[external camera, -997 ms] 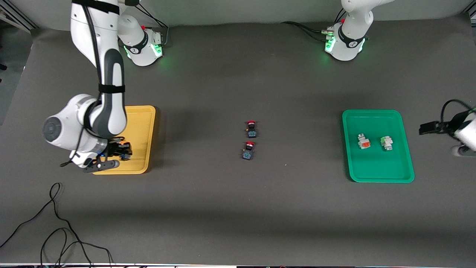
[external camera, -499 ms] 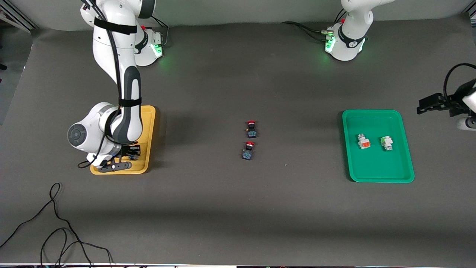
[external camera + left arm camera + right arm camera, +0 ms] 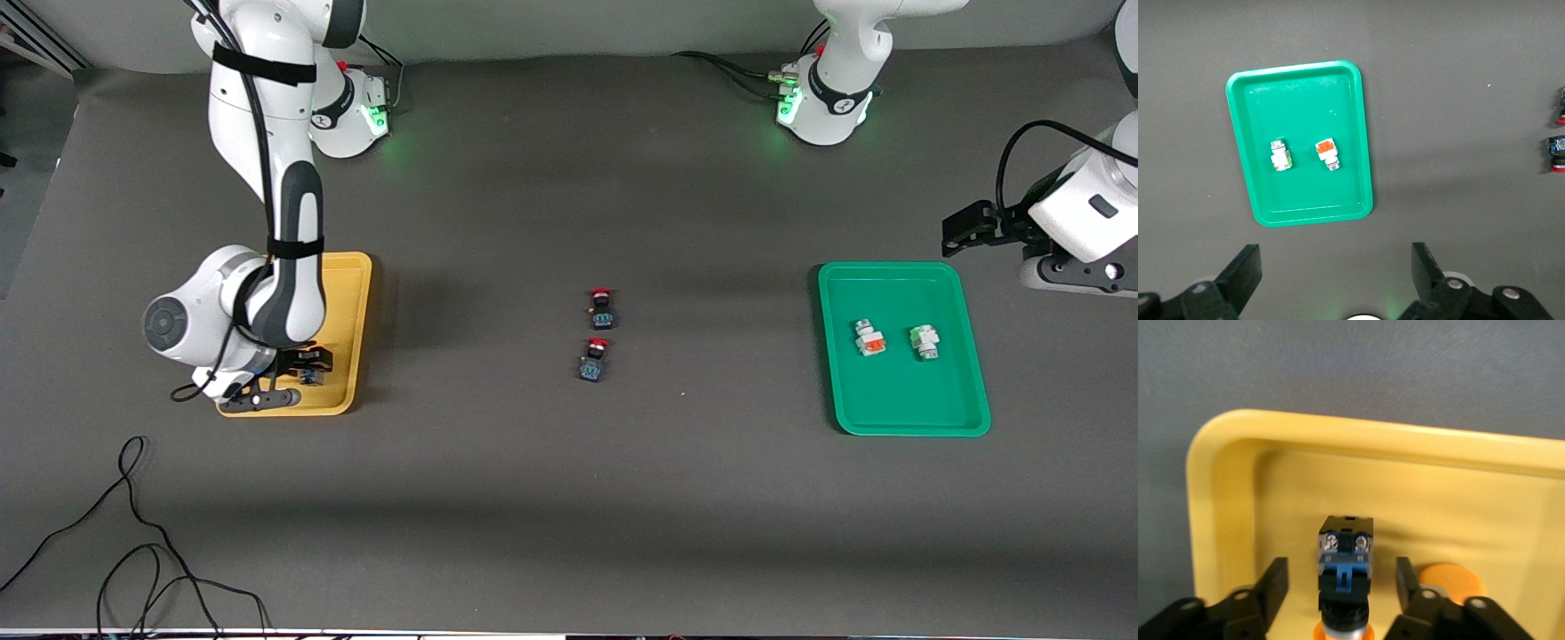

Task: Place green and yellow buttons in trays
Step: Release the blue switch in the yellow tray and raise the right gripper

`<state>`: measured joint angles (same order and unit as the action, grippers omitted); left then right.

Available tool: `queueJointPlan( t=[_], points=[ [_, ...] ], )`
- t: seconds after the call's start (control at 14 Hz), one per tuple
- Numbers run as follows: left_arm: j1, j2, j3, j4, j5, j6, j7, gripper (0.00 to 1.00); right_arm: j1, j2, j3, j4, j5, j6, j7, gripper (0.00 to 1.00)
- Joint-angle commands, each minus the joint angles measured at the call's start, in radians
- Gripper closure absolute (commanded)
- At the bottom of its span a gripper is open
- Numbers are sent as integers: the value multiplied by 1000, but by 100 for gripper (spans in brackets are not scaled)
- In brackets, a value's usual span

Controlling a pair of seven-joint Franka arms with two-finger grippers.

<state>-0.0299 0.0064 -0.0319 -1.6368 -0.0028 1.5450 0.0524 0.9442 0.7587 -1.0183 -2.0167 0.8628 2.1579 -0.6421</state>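
Right gripper [image 3: 1338, 587], fingers apart around a yellow-capped button [image 3: 1345, 567] in the yellow tray [image 3: 1225, 453], should lift straight up; the open left gripper [image 3: 1331, 280] waits.

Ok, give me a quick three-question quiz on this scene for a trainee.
1. True or false: the green tray holds two white buttons.
2. What is the right gripper over? A) yellow tray B) green tray C) bare table
3. How many red-capped switches lie on the table between the trays?

Key:
1. True: one green-marked, one orange-marked.
2. A; its fingers are open around a black button. The left gripper waits, open.
3. Two.
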Motion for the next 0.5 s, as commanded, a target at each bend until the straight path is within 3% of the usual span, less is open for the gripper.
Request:
queueJointPlan(
  t=[0.0,0.21,0.43],
  points=[
    [-19,-5,27,17,-20,-25,-11,0,28,-81,-161,70,-14,-183,-8,0],
    [-21,-5,27,14,-19,-23,-11,0,27,-81,-314,240,-106,-415,-5,0],
    [-21,-8,27,14,-19,-25,-11,0,30,-82,-420,346,-111,-585,22,0]
  ],
)
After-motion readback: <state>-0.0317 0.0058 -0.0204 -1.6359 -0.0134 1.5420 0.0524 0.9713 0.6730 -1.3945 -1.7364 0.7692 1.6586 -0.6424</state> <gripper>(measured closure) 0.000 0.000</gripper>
